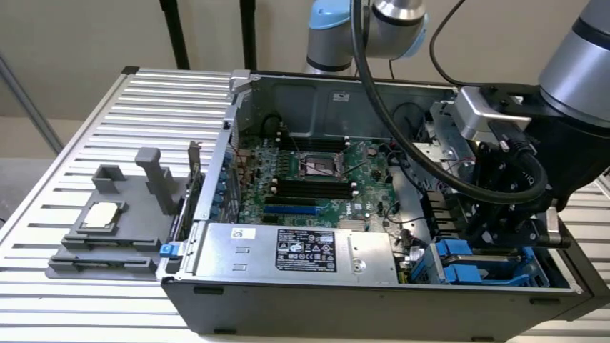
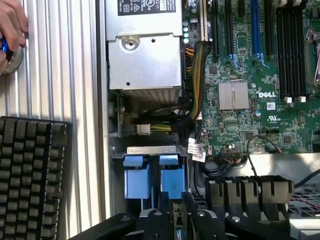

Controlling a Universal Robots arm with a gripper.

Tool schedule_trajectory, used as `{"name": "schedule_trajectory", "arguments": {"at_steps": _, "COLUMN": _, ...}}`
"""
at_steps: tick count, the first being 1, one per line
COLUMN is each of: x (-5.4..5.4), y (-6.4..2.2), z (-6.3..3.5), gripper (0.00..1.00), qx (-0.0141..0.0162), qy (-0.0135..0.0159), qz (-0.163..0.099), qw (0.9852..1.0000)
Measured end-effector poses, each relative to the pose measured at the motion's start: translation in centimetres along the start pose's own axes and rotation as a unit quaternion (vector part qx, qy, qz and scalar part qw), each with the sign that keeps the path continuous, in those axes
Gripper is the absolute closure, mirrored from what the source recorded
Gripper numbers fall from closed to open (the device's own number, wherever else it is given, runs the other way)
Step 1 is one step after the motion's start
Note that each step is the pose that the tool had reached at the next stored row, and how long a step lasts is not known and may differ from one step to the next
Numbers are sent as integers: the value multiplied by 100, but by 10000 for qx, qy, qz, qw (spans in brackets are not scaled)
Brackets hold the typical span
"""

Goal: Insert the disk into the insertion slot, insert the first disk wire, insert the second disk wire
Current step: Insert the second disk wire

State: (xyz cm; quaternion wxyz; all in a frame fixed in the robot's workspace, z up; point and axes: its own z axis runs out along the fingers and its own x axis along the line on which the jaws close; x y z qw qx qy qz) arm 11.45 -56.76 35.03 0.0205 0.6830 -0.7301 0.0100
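Observation:
The insertion slot (image 1: 476, 266) is a drive bay with bright blue plastic rails and latches, at the front corner of the open computer case on the exterior view's right. My gripper (image 1: 503, 236) hangs straight over it, its black body covering much of the bay. In the wrist view, two blue latch tabs (image 2: 150, 175) stand just beyond the gripper (image 2: 177, 212). The disk's grey body and white label are hidden, and I cannot tell whether it sits in the bay. A white wire connector (image 2: 144, 129) lies loose between the bay and the power supply.
A silver power-supply box (image 1: 286, 250) sits beside the bay. The green motherboard (image 1: 315, 179) fills the case floor, with a cable bundle (image 2: 197, 75) along its edge. A grey fixture (image 1: 105, 221) stands on the slatted table. A keyboard (image 2: 30, 175) and a person's hand (image 2: 10, 25) are nearby.

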Motion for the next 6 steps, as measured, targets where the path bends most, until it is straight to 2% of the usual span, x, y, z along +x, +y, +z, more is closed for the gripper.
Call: {"name": "schedule_trajectory", "arguments": {"at_steps": 6, "x": 0, "y": 0, "z": 0, "gripper": 76, "qx": 0, "qy": -2, "qz": 0, "qw": 10000}}
